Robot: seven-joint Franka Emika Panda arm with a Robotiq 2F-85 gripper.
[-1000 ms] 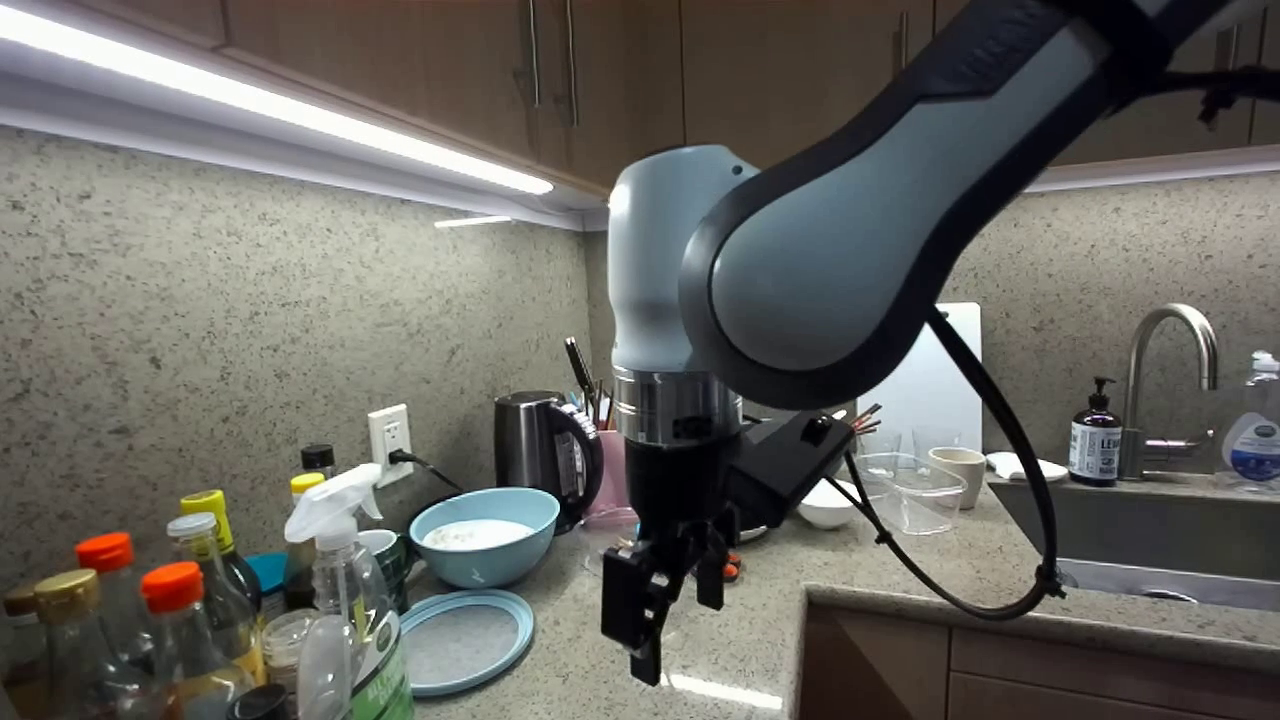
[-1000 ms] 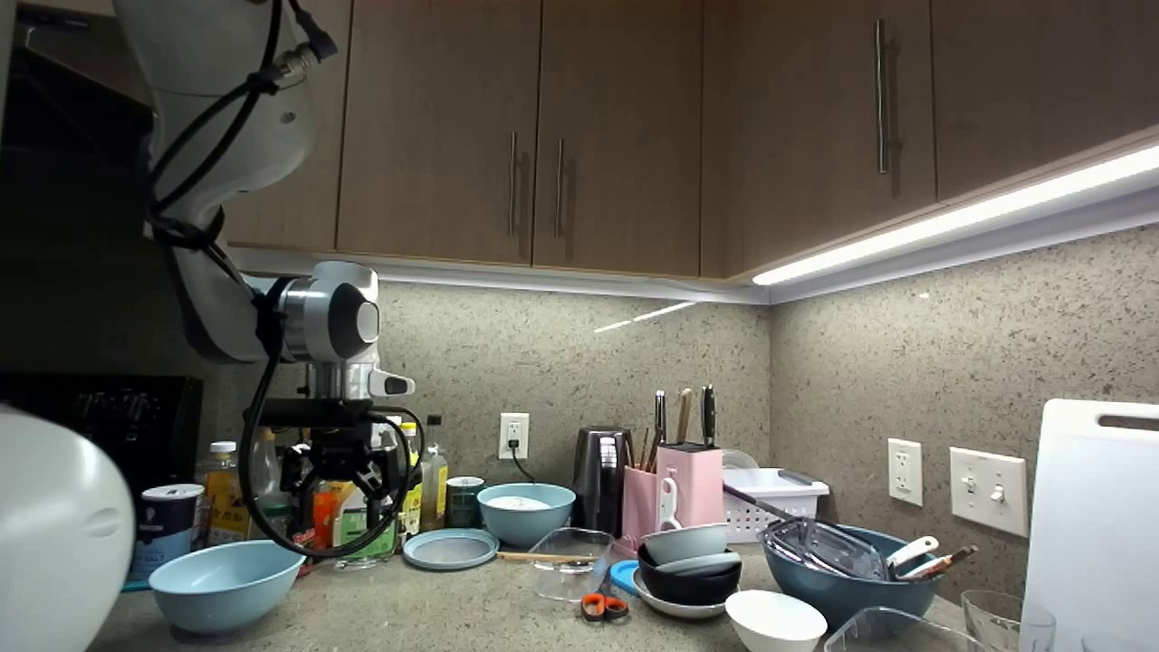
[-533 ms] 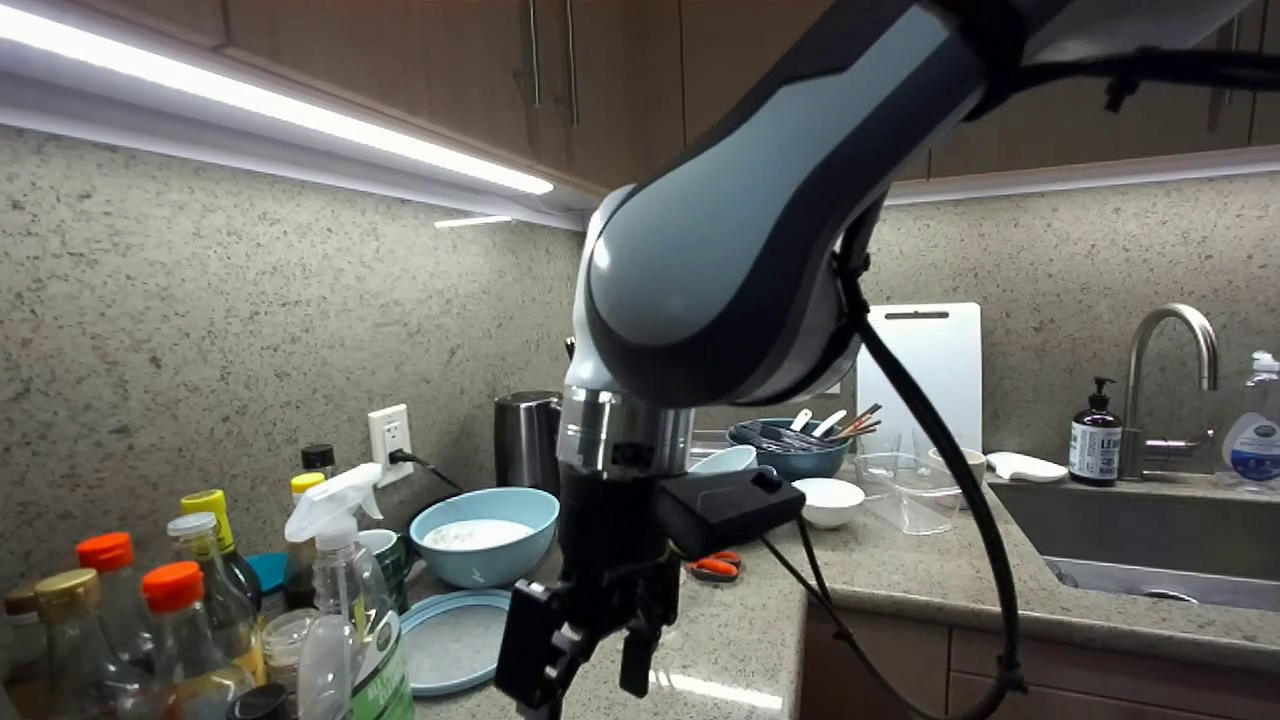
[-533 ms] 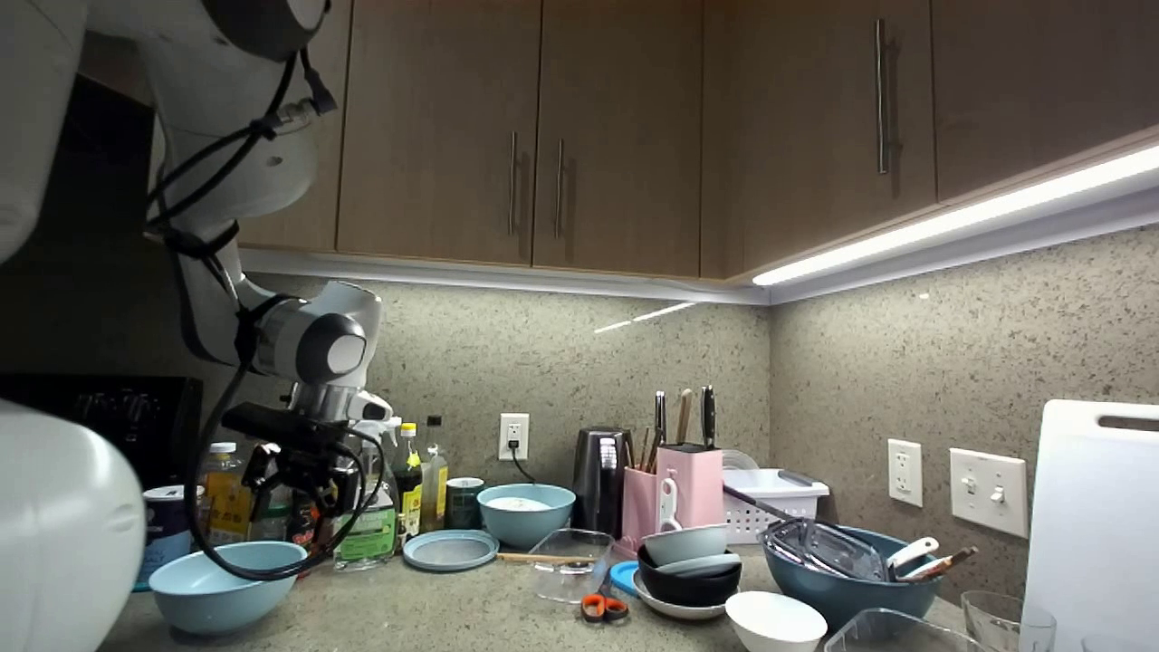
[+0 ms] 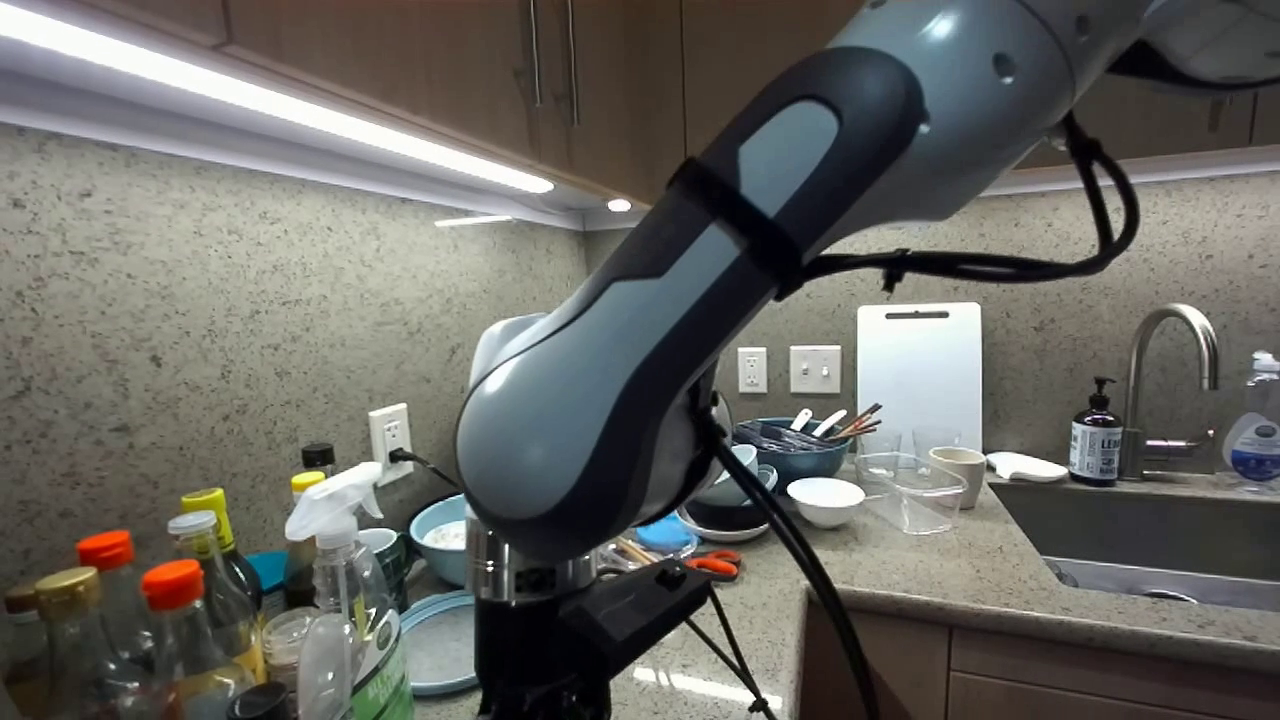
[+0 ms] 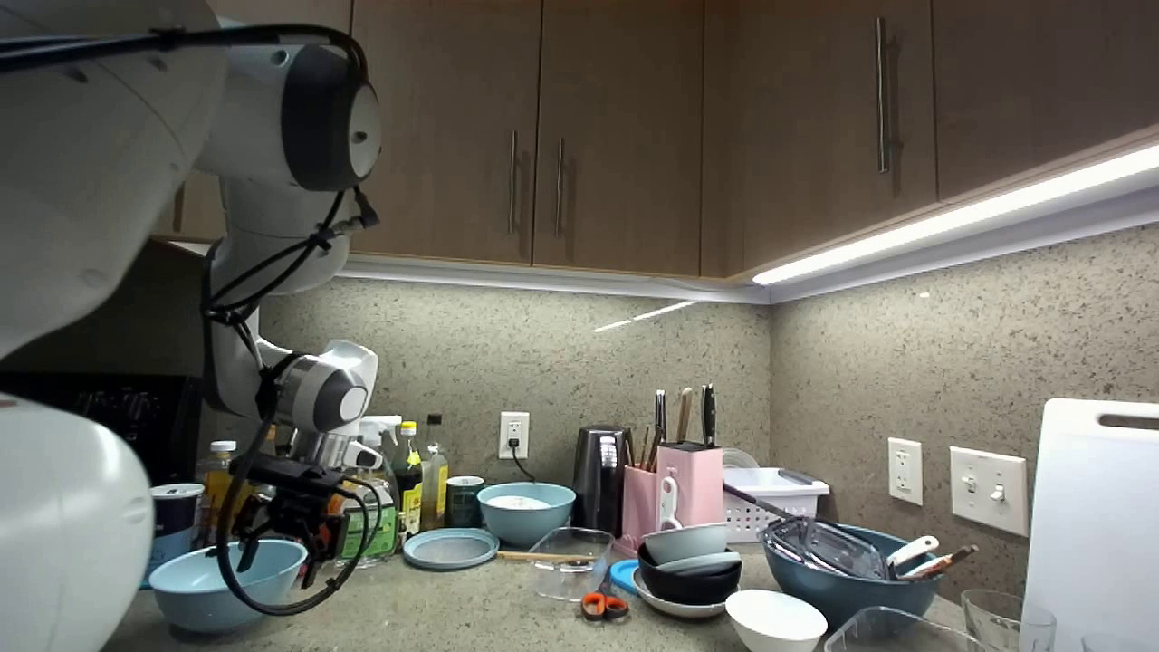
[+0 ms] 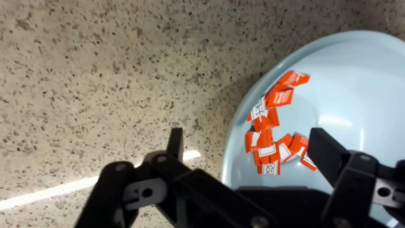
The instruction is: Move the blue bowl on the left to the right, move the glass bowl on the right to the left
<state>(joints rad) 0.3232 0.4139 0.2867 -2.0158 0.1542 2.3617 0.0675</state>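
Note:
A light-blue bowl (image 6: 195, 598) stands at the left of the counter in an exterior view. In the wrist view the blue bowl (image 7: 354, 79) lies at the right with several orange-wrapped candies (image 7: 265, 142) inside. My gripper (image 7: 246, 136) is open and empty. One finger shows over the counter outside the bowl's rim, the other over its inside. In an exterior view my gripper (image 6: 285, 539) hangs at the bowl's right side; how far above the rim I cannot tell. In an exterior view only the gripper's upper part shows at the bottom edge. The glass bowl shows on the counter in both exterior views.
A similar blue bowl (image 6: 527, 516) with white contents stands at the back by a blue lid (image 6: 450, 550). Scissors (image 6: 604, 607), stacked bowls (image 6: 688, 584), a small white bowl (image 6: 777, 620) and a clear container (image 5: 915, 500) stand rightward. Bottles and a spray bottle (image 5: 345, 570) stand near the wall.
My arm has come down and my gripper has moved left and lower, to the blue bowl at the left. The bowls have not moved.

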